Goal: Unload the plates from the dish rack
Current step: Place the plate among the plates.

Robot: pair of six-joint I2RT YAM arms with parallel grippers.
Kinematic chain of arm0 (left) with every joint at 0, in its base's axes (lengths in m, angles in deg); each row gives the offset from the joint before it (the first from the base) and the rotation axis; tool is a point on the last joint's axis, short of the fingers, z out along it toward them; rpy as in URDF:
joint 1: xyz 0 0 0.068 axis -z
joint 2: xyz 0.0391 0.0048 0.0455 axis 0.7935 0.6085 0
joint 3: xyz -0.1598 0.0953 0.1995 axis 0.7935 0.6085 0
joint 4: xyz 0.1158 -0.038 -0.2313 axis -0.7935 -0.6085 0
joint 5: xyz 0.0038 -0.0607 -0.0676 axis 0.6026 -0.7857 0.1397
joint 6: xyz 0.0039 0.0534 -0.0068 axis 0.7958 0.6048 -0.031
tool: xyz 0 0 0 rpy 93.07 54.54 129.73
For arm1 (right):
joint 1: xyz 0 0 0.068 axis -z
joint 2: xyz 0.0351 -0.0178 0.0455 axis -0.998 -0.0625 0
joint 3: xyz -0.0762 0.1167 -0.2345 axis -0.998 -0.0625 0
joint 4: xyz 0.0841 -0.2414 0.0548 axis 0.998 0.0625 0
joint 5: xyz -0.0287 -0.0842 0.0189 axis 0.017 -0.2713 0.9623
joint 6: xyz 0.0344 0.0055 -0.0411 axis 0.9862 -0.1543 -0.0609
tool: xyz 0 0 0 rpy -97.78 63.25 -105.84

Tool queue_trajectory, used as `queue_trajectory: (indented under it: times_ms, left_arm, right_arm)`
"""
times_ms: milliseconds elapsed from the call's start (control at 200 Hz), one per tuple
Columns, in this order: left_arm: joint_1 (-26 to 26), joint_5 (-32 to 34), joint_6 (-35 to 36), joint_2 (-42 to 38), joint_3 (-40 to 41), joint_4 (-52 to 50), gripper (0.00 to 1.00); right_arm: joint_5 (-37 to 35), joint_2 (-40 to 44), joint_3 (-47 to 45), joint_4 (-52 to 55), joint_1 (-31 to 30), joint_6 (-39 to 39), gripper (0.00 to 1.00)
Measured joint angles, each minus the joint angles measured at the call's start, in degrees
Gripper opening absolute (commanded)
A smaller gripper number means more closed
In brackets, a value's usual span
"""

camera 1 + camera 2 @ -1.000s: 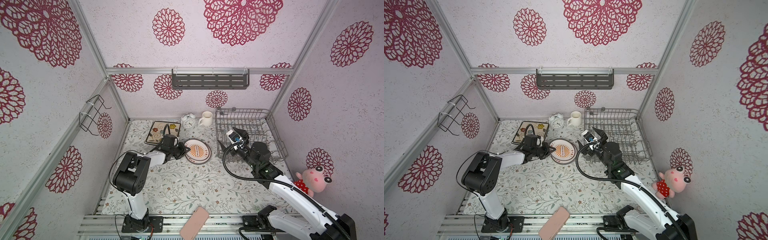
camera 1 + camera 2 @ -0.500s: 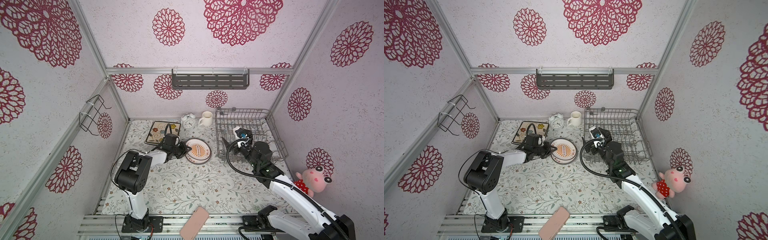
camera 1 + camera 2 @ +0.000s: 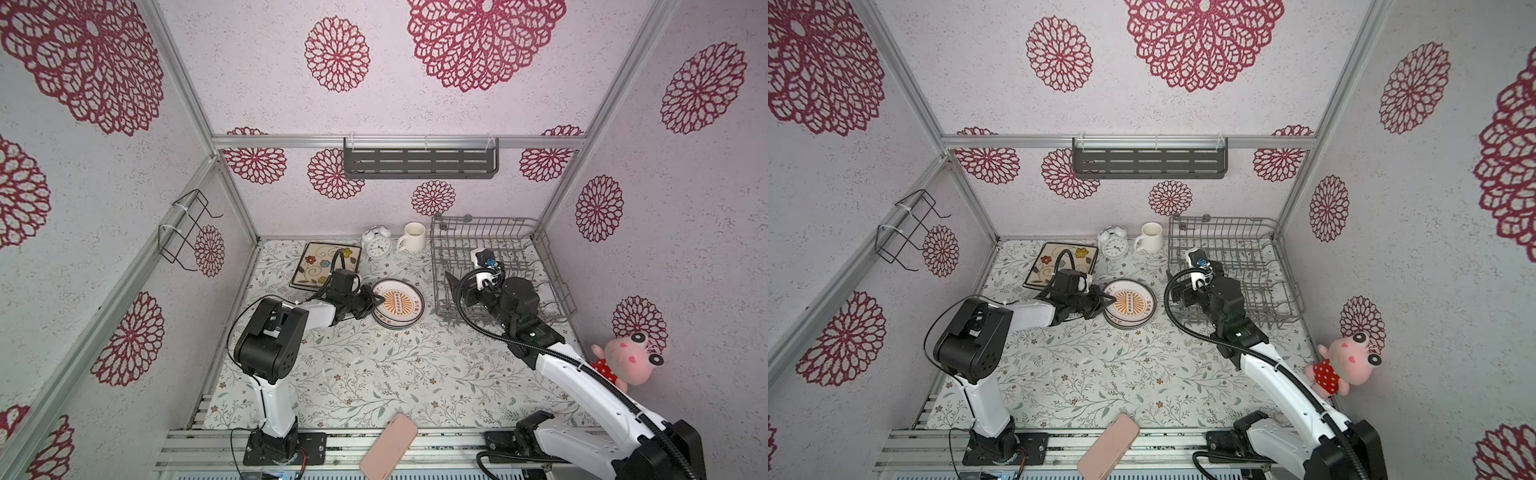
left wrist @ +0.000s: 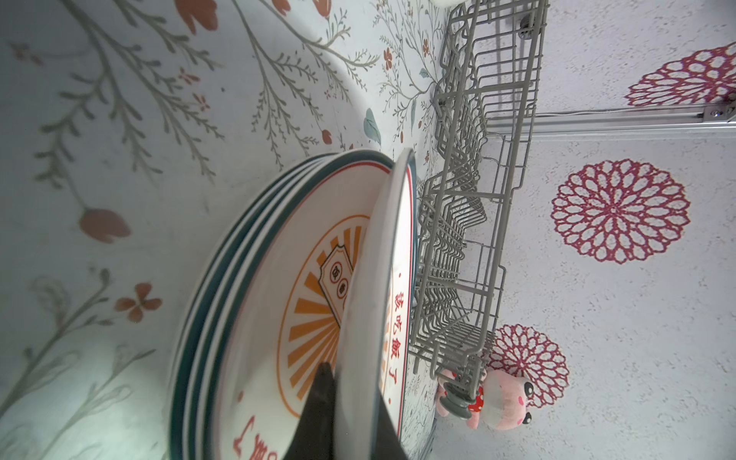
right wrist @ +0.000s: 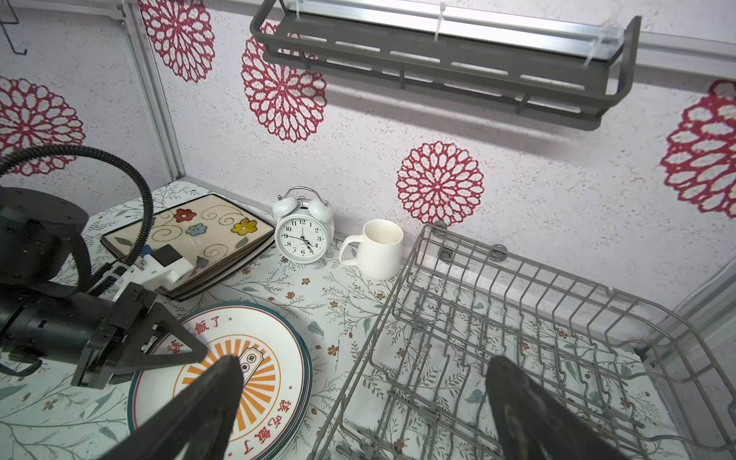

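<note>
Left claw [image 4: 352, 414] pinches a tilted plate [image 4: 378, 278] over the stack [image 4: 223, 302]; dish rack [image 4: 458, 239] beside.

From my screen the round plates [image 4: 278, 278] look like glazed china, smooth and glossy, and so do the square plate [image 5: 207, 231] and the mug [image 5: 378, 251]. The dish rack [image 4: 454, 247] is grey coated wire, matt. The table cover [image 3: 374, 374] is a smooth printed sheet with a faint sheen, and the walls [image 3: 249, 104] look rough and grainy. I read the shelf [image 5: 418, 79] as matt dark painted metal, the frame rails [image 3: 282, 142] as bare brushed metal, and the toy [image 3: 627, 359] as soft plush.
</note>
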Motion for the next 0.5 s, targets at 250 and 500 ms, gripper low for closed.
queue_trajectory:
  times_ms: [250, 500]
  left_arm:
    - [0.0, 0.0, -0.3, 0.3, 0.2, -1.1, 0.30]
    - [0.1, -0.1, -0.1, 0.5, 0.3, -3.3, 0.41]
  right_arm:
    - [-0.1, 0.0, 0.0, 0.0, 0.2, -0.2, 0.99]
    - [0.0, -0.2, 0.0, -0.1, 0.3, -0.6, 0.99]
